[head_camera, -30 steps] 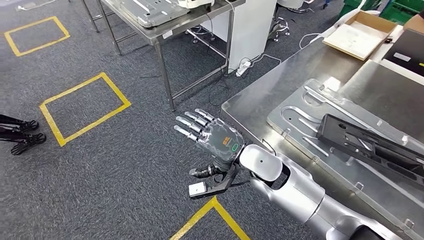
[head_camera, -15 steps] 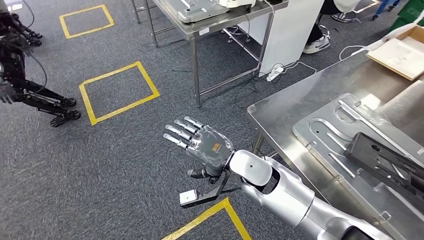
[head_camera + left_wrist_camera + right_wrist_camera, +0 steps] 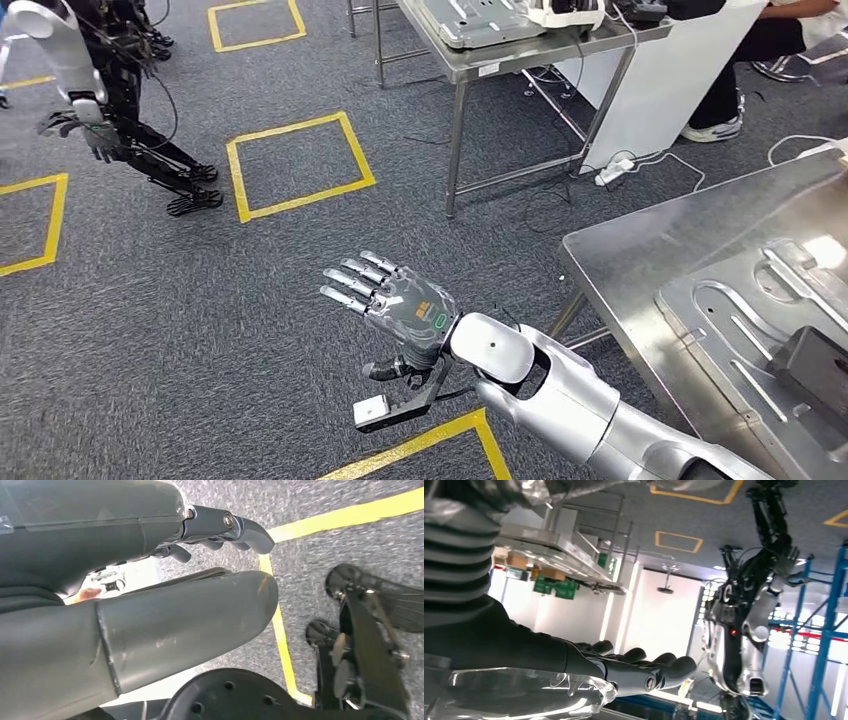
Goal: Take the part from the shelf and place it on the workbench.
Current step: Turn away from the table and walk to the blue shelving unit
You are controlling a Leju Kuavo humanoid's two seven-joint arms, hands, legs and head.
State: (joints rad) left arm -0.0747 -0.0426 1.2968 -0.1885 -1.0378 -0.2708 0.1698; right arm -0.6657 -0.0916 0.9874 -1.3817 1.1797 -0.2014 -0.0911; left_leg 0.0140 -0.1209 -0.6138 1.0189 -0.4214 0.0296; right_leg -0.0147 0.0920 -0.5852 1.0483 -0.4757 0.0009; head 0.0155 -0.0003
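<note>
Part [image 3: 820, 368] right of robot hand [image 3: 400, 305]

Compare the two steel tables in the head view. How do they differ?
The far table shows its legs and is cut off by the picture's top edge; the near workbench is cut off by the picture's right edge. The far table carries grey equipment; the near workbench holds a pressed metal tray. Both have bare steel tops.

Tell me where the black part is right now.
In the head view, the black part lies at the far right on the grey tray atop the steel workbench.
</note>
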